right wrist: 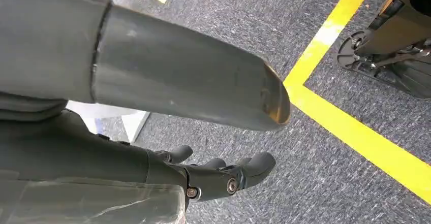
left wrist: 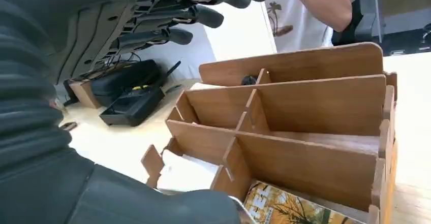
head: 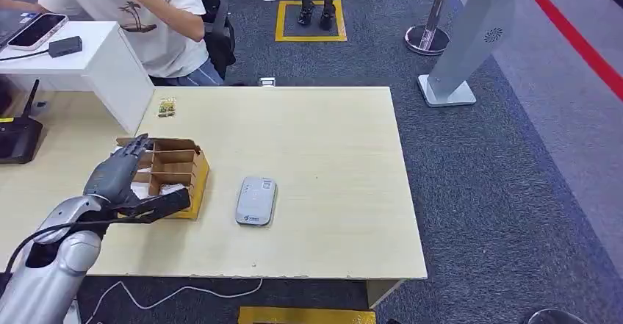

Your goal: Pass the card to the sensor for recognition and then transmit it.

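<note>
On the pale wooden table point(head: 330, 140), a brown slotted card organizer point(head: 176, 173) stands toward the robot's left, with a grey card reader point(head: 256, 200) just beside it on the robot's right, lying flat with its long axis running away from the robot. The left hand point(head: 121, 171) hovers over the near-left part of the organizer, fingers point(left wrist: 203, 16) extended and spread above the compartments, thumb point(head: 165, 205) reaching along the organizer's near edge. The hand is released and grasps nothing; whether the thumb touches the wood cannot be told. In the left wrist view, a printed card point(left wrist: 289, 209) with a yellow and green picture lies in the compartment closest to the thumb, and a white card point(left wrist: 185, 173) in the adjoining slot; which of them is the task's card cannot be told. Both sit directly beneath the hand, between thumb and fingers, so the coming move is judged to be a short descent and pinch, followed by a carry to the robot's right onto the reader. The right hand point(right wrist: 223, 176) hangs over the carpet beside a yellow floor line point(right wrist: 356, 132), fingers loosely curled and holding nothing; the left hand is plainly the nearer. A seated person point(head: 158, 23) is beyond the table's far edge.
</note>
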### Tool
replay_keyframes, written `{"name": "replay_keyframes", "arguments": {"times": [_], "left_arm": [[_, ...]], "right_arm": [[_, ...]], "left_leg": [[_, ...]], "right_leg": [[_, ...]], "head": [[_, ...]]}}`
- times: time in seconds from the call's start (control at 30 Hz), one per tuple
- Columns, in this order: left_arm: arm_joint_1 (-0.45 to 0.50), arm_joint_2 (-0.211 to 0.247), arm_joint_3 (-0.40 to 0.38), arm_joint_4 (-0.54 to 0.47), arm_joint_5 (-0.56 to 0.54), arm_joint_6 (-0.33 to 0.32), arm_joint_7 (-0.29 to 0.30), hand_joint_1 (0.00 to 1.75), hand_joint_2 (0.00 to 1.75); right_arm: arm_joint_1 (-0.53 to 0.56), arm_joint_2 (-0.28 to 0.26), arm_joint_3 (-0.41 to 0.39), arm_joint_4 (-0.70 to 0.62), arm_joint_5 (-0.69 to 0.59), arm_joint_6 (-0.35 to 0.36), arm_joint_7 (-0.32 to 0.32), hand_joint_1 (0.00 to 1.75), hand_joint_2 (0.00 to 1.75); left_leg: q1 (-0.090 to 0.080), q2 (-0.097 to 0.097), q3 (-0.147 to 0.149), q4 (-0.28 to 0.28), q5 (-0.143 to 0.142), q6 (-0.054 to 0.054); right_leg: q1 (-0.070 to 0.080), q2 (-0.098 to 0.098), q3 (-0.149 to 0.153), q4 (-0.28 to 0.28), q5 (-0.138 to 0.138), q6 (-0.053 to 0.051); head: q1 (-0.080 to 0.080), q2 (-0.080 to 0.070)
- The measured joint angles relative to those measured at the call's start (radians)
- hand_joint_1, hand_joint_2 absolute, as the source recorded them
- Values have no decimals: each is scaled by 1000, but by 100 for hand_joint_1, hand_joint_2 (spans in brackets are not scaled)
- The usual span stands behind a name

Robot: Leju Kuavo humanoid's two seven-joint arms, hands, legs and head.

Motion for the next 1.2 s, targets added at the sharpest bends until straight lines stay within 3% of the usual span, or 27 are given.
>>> {"name": "replay_keyframes", "arguments": {"times": [1.2], "left_arm": [[-53, 11, -10, 19, 27, -32, 0, 0, 175]], "right_arm": [[0, 0, 0, 0, -1, 0, -3, 0, 0]], "left_leg": [[0, 0, 0, 0, 0, 0]], "right_leg": [[0, 0, 0, 0, 0, 0]], "head": [[0, 0]]}}
